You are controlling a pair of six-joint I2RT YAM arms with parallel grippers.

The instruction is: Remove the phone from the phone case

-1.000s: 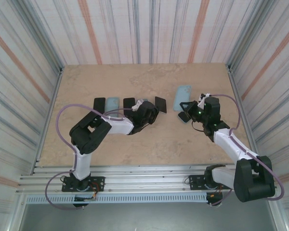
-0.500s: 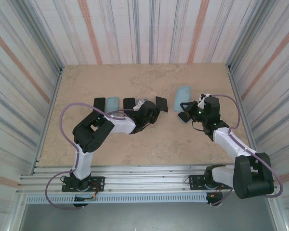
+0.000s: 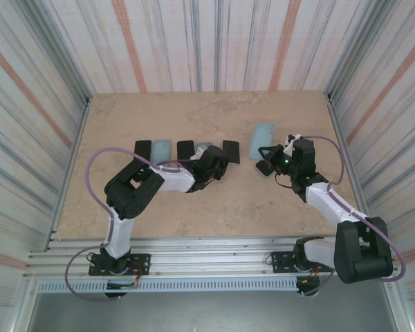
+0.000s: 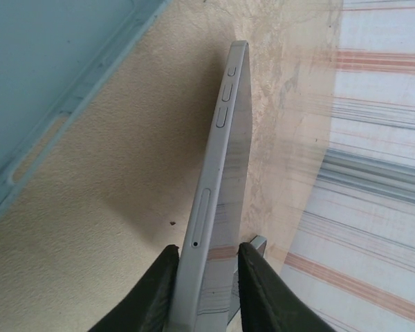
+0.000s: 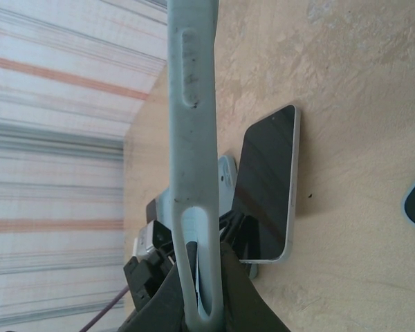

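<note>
The left gripper (image 4: 207, 277) has its jaws on both sides of the phone (image 4: 228, 159). I cannot tell if they pinch it or sit loose. The phone is hard, smooth and slippery, and it can break, so hold it by its thin sides.

The right gripper (image 5: 197, 277) is clenched on the phone case (image 5: 190, 138), which looks soft and bendy.

The left wrist view shows the phone's side buttons (image 4: 223, 104) up close. The right wrist view shows the phone tilted, partly raised off the table (image 5: 360, 104).

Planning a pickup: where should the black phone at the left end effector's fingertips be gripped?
Probably across the phone at its two long side edges, coming from above: it appears to be tilted, screen up, back partly raised off the table.
</note>
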